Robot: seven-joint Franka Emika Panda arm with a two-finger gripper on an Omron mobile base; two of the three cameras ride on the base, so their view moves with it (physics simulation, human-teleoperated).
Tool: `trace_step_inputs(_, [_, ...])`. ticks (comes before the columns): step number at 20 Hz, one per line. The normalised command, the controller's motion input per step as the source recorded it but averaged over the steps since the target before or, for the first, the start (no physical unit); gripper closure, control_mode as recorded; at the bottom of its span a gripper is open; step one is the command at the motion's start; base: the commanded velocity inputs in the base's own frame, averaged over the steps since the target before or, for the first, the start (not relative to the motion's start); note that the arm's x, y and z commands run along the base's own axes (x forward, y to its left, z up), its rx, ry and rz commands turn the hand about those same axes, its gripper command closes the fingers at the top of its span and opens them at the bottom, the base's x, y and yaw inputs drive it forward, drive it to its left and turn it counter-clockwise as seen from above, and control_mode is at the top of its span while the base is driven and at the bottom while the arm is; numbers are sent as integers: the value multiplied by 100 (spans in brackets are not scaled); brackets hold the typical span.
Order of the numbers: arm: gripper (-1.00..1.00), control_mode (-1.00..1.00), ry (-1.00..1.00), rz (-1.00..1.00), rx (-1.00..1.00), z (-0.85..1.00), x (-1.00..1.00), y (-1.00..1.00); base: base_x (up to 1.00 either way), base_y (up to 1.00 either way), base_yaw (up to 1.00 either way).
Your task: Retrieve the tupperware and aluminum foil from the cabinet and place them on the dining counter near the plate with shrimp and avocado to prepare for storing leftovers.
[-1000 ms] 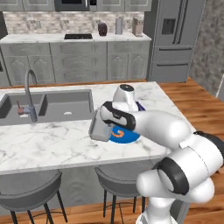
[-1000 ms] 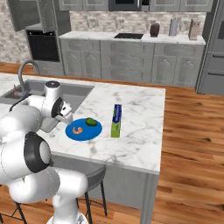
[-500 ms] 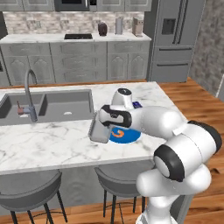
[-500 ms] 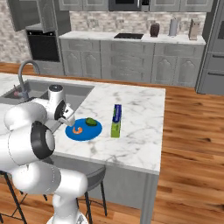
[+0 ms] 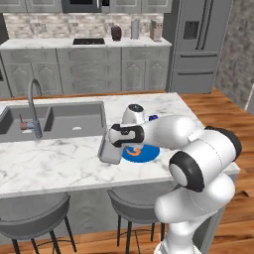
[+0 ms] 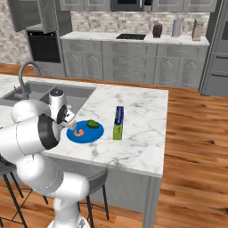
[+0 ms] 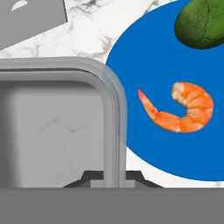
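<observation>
My gripper [image 5: 120, 137] is shut on the right rim of the pale grey tupperware [image 5: 109, 150], which hangs tilted just over the dining counter [image 5: 49, 166], at the left edge of the blue plate [image 5: 144, 152]. From the hand view, the tupperware [image 7: 52, 127] fills the left side, its rim pinched in my gripper [image 7: 111, 177]. The plate [image 7: 175, 61] carries an orange shrimp [image 7: 181, 111] and a green avocado piece [image 7: 201, 22]. The aluminum foil [image 6: 118, 122], a green and dark-blue box, lies on the marble right of the plate [image 6: 87, 132]. The cabinet is out of view.
A steel double sink [image 5: 69, 119] with an arched faucet [image 5: 32, 106] lies left of the gripper. Two stools [image 5: 30, 223] stand under the counter's near edge. A back worktop with a cooktop [image 5: 88, 41] and a fridge [image 5: 198, 44] are far behind.
The gripper and the tupperware have sunk slightly beside the plate. The arm's elbow has swung inward and up. Plate and foil have not moved.
</observation>
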Motion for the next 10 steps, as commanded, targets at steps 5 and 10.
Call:
trace_step_inputs(5, [100, -100, 0, 0, -1, -20, 23, 8, 0, 0, 0])
trace_step_inputs(10, [100, -100, 0, 0, -1, -21, 24, 7, 0, 0, 0])
